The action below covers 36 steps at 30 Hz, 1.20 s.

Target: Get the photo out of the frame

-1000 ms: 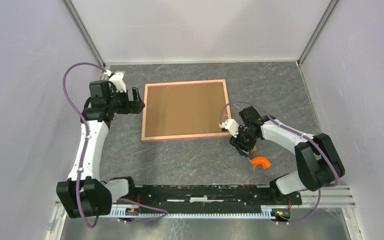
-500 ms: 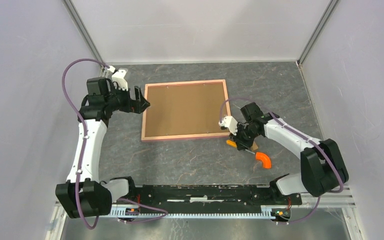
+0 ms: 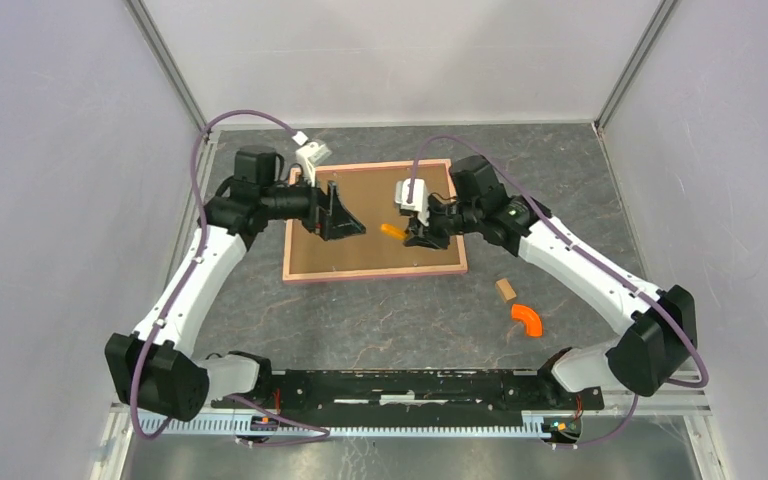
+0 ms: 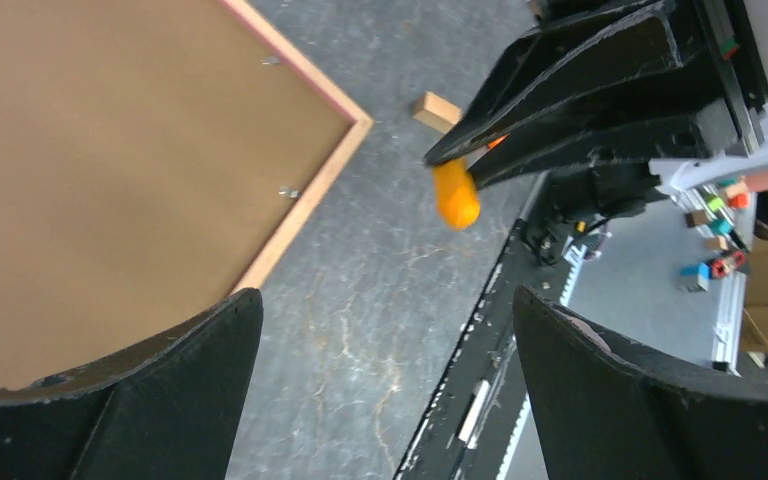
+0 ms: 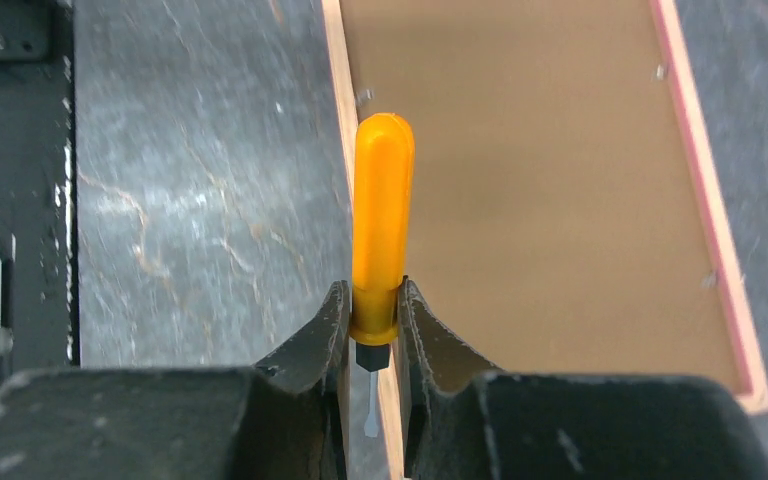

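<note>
The frame (image 3: 360,255) lies back up on the table, pink rim around brown fibreboard; the photo is hidden beneath it. My right gripper (image 3: 415,236) is shut on an orange-handled screwdriver (image 3: 392,231) and holds it above the frame's right half. In the right wrist view my gripper (image 5: 372,300) pinches the screwdriver (image 5: 382,220) over the frame's (image 5: 540,180) near rim. My left gripper (image 3: 345,222) is open and empty above the frame's left half. In the left wrist view my left gripper (image 4: 385,300) faces the screwdriver (image 4: 456,197) and the frame's corner (image 4: 110,150).
A small wooden block (image 3: 505,289) and an orange curved piece (image 3: 526,320) lie on the grey table right of the frame. The block also shows in the left wrist view (image 4: 436,110). The black rail (image 3: 410,385) runs along the near edge. Grey walls enclose three sides.
My right gripper has lifted the orange screwdriver from the table by the block and carried it over the frame. My left gripper has swung right, over the frame's left half.
</note>
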Each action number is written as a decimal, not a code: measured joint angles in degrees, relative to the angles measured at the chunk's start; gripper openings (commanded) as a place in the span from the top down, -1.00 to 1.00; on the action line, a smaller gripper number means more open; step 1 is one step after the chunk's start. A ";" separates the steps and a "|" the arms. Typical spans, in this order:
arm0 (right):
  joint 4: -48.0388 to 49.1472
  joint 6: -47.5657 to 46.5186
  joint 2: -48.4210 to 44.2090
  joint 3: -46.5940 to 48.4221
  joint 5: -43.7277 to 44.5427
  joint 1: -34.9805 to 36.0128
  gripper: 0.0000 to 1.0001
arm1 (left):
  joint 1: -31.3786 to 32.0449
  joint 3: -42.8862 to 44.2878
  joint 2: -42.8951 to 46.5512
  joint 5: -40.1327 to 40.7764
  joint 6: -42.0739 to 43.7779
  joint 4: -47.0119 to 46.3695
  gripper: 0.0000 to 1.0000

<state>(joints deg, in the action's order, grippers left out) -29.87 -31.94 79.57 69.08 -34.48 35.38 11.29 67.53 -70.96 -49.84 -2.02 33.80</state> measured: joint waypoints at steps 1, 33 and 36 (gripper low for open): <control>0.96 0.46 0.37 0.96 -0.22 1.18 1.00 | 2.10 -0.26 0.00 -0.07 -1.46 -1.22 -1.00; 6.88 4.48 2.93 2.62 15.26 10.64 -0.19 | 11.69 -5.86 -7.80 1.18 -24.22 -17.33 0.94; 7.37 4.37 2.32 1.25 15.41 10.62 -0.31 | 11.69 -6.56 -7.76 1.11 -24.28 -17.46 0.95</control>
<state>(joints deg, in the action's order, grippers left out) -22.50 -27.57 81.89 70.32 -19.07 46.00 22.98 60.97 -78.72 -48.73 -26.30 16.34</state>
